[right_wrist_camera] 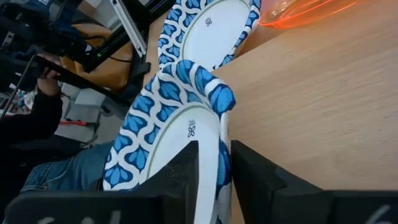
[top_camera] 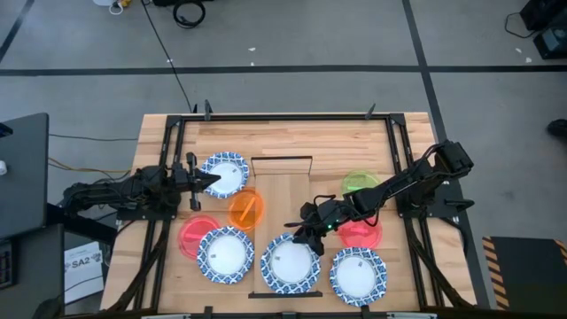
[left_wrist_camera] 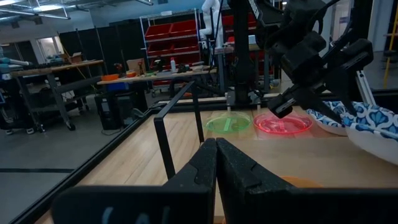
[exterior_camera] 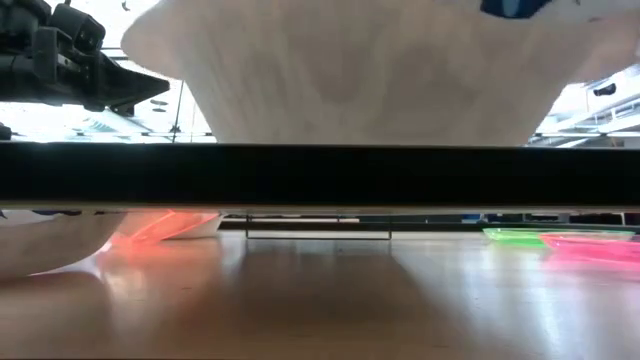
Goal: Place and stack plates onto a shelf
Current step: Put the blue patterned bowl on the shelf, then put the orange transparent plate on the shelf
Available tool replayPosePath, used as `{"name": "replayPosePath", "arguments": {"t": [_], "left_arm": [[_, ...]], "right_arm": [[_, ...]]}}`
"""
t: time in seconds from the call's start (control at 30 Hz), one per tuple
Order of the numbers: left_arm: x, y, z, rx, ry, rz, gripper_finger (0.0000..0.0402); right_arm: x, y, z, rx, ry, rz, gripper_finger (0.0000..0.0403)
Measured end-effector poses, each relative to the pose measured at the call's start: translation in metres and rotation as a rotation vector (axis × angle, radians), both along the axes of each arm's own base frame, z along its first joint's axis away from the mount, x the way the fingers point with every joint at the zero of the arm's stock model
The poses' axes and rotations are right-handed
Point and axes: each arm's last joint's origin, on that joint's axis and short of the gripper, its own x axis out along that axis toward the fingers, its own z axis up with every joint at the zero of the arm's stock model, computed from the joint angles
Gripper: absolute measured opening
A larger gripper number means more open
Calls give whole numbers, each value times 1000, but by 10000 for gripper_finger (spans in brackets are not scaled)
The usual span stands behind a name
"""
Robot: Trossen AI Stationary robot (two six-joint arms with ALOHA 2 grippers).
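The shelf [top_camera: 282, 190] runs down the middle of the table, with a black rail [top_camera: 282, 159] at its far end. My right gripper [top_camera: 301, 235] is opening around a white plate with a blue patterned rim [top_camera: 291, 266] at the shelf's near end. In the low view this plate [exterior_camera: 350, 70] shows above the near rail [exterior_camera: 320, 175]. My left gripper [top_camera: 211, 180] is shut and hovers [exterior_camera: 140, 95] above the table by another blue-rimmed plate [top_camera: 227, 170]. The orange plate [top_camera: 246, 210] lies at the shelf's left edge. My right gripper straddles the blue-rimmed plate's far rim [right_wrist_camera: 216, 127], one finger [right_wrist_camera: 186, 168] on the white upper face and the other [right_wrist_camera: 249, 168] under the rim. The fingers slant down from the far right. The rim curls beside the fingers [right_wrist_camera: 219, 96]. The plate is tilted.
Flat on the table lie a red-pink plate [top_camera: 195, 237] and a blue-rimmed plate [top_camera: 225, 255] to the left, and a green plate [top_camera: 361, 182], a red-pink plate [top_camera: 361, 236] and a blue-rimmed plate [top_camera: 358, 276] to the right. Black frame rails border the table [top_camera: 168, 142].
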Motion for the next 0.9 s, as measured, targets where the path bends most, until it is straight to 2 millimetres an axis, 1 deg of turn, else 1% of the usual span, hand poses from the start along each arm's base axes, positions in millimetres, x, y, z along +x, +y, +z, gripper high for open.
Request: {"name": "replayPosePath", "arguments": {"t": [0.27,0.67,0.77,0.9], "left_arm": [[0,0,0,0,0,0,13],[0,0,0,0,0,0,13],[0,0,0,0,0,0,13],[0,0,0,0,0,0,13]], "right_arm": [[1,-1,0,-24,-8,-45,142],[1,-1,0,-24,-8,-45,202],[1,-1,0,-24,-8,-45,209],[1,-3,0,-30,-10,-47,210]]}}
